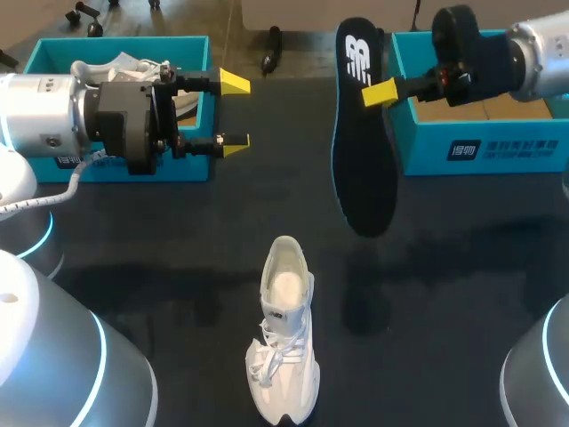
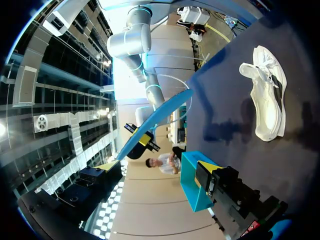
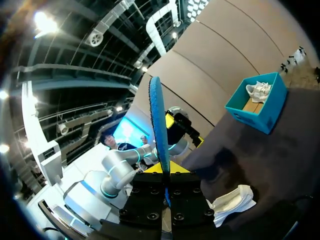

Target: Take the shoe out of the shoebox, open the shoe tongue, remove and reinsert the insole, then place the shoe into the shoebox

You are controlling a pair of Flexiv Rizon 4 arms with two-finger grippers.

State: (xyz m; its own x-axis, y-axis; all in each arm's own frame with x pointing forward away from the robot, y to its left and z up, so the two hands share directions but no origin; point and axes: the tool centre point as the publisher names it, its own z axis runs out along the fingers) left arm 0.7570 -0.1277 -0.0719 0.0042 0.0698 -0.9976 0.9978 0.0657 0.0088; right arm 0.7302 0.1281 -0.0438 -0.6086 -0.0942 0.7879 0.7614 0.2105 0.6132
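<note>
Your right jaws pinch the black insole (image 1: 363,160) by its edge, hanging it over the bench (image 1: 178,231) at one o'clock from the white shoe (image 1: 284,338), which sits at six o'clock. Your left jaws stand spread at ten o'clock, beside a teal shoebox (image 1: 116,46).

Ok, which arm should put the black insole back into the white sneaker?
Right. The right gripper is shut on the black, blue-edged insole, held up beyond the white lace-up sneaker. The left gripper is open and empty.

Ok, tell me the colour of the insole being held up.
The insole is black with a white logo and blue edge, clearest in the head view.
</note>
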